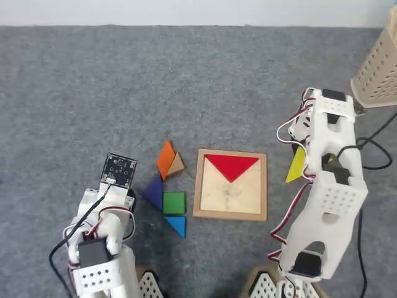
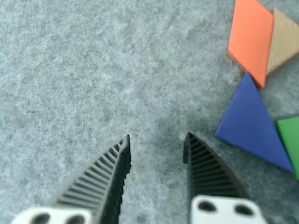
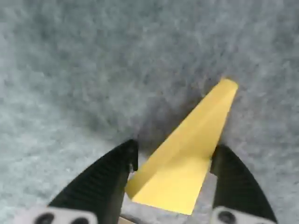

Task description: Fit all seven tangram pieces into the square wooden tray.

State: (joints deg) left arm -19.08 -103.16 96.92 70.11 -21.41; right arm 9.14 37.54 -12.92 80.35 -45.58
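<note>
While left hand (image 2: pixel 157 136) gapes, right hand (image 3: pixel 176 145) closes on yellow triangle (image 3: pixel 189 161).

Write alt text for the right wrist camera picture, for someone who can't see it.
The right hand is closing on a yellow tangram piece between its two black fingers, the piece's narrow end pointing away from the camera. Behind it lies grey carpet, with a dark shadow under the piece.
</note>
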